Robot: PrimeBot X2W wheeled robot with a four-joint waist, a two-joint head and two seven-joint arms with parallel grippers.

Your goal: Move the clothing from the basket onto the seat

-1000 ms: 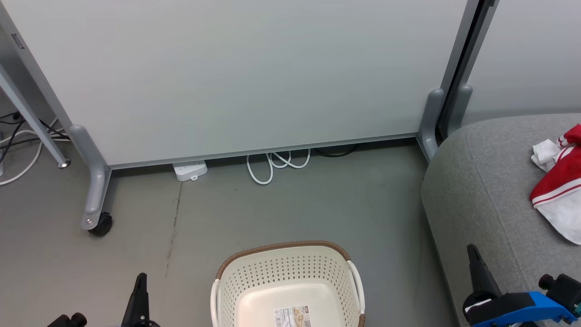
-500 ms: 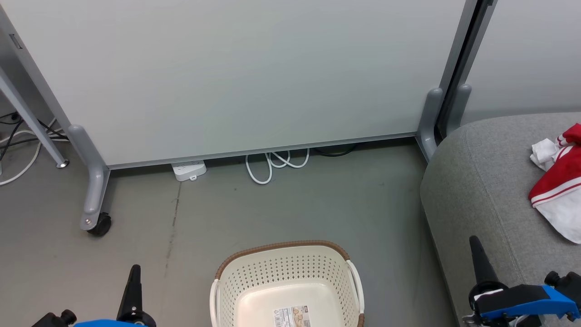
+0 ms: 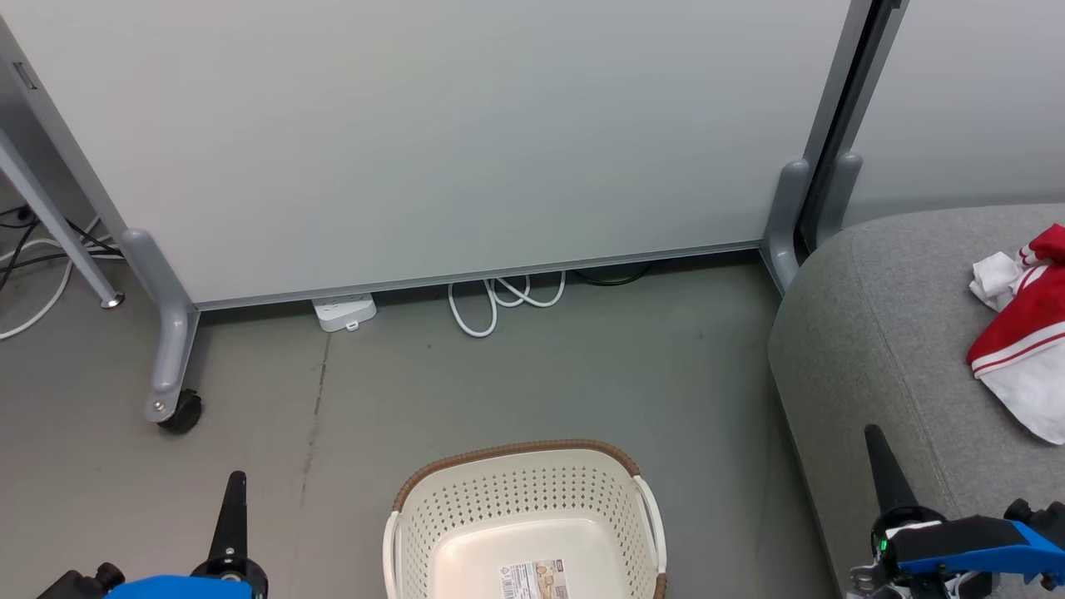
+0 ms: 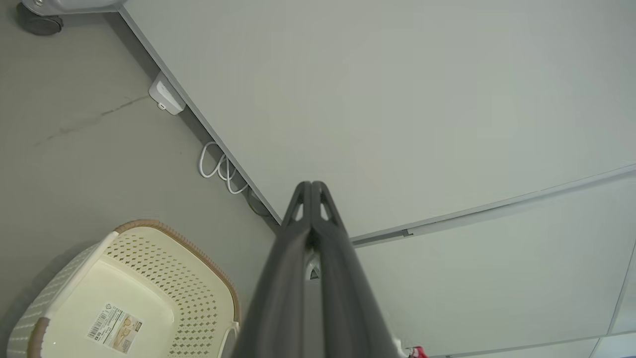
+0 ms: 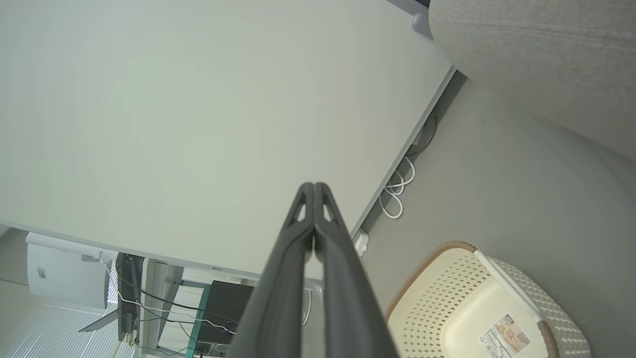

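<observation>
You face a pale grey wheeled partition panel (image 3: 433, 141) on grey concrete floor (image 3: 582, 366). The big grey fabric couch (image 3: 882, 333), right, carries the red-and-white clothing (image 3: 1019, 333); the cream perforated basket (image 3: 524, 499) stands empty. The left gripper (image 3: 236, 481) and right gripper (image 3: 872, 434) are clenched on nothing. Your right wrist view adds a dark computer (image 5: 226, 311).

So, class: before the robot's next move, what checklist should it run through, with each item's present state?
1. Cream perforated plastic basket holds no garment, its label showing on a bare floor: ok.
2. Red and white clothing lies on the grey fabric couch: ok.
3. Left gripper shut, holding nothing: ok.
4. Right gripper shut, holding nothing: ok.
5. Every garment wholly on the couch: cannot tell, the picture's edge cuts them off.
</observation>
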